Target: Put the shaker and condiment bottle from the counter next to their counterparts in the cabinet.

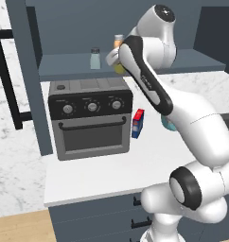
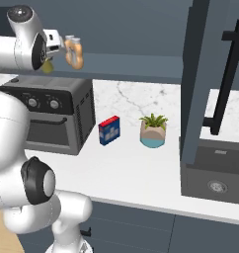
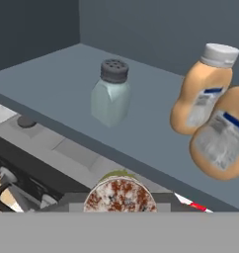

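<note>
My gripper (image 1: 116, 60) is shut on the olive-yellow shaker (image 3: 120, 193), whose speckled top shows at the bottom of the hand view. It hangs just in front of the cabinet (image 1: 64, 66) shelf edge, above the toaster oven. On the shelf stands the pale grey-blue shaker (image 3: 111, 94) with a dark cap. To its right two orange bottles stand side by side: a slimmer one (image 3: 203, 91) with a pale cap, and the condiment bottle (image 3: 224, 141) with a whitish band, touching it. In the right base view the held shaker (image 2: 47, 66) sits left of the bottles (image 2: 75, 53).
A dark toaster oven (image 1: 90, 118) stands on the white counter (image 1: 111, 172) under the shelf. Right of it are a small blue-and-red box (image 1: 138, 124) and a potted plant (image 2: 153, 131). An open cabinet door (image 2: 203, 74) and a dark appliance (image 2: 215, 173) are at the far right.
</note>
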{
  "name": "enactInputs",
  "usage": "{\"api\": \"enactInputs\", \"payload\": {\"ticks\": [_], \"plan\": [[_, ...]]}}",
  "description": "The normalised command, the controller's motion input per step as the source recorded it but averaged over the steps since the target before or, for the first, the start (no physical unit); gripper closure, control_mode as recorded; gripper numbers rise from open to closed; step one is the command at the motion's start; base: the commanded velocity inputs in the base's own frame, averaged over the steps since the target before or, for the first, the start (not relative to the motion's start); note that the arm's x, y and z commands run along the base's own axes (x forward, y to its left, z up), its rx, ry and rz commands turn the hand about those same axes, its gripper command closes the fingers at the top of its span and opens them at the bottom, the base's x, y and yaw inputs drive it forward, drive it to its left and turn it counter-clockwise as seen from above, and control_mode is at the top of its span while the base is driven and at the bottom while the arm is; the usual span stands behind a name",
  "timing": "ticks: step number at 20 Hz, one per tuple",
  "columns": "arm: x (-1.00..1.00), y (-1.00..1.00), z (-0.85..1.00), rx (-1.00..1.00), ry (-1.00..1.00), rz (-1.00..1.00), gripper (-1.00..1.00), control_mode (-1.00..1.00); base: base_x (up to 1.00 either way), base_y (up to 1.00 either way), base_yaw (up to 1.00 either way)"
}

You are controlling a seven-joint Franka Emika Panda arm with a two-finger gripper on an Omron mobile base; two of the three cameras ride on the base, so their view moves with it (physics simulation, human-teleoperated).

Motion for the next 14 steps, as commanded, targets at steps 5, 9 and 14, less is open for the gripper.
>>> {"api": "enactInputs", "payload": {"ticks": [5, 9, 14], "plan": [[0.38, 0.1, 0.0, 0.0, 0.0, -0.03, 1.0, -1.0, 0.0, 0.0, 0.0], [0.31, 0.12, -0.04, 0.0, 0.0, -0.03, 1.0, -1.0, 0.0, 0.0, 0.0], [0.2, 0.15, -0.04, 0.0, 0.0, -0.02, 1.0, -1.0, 0.0, 0.0, 0.0]]}}
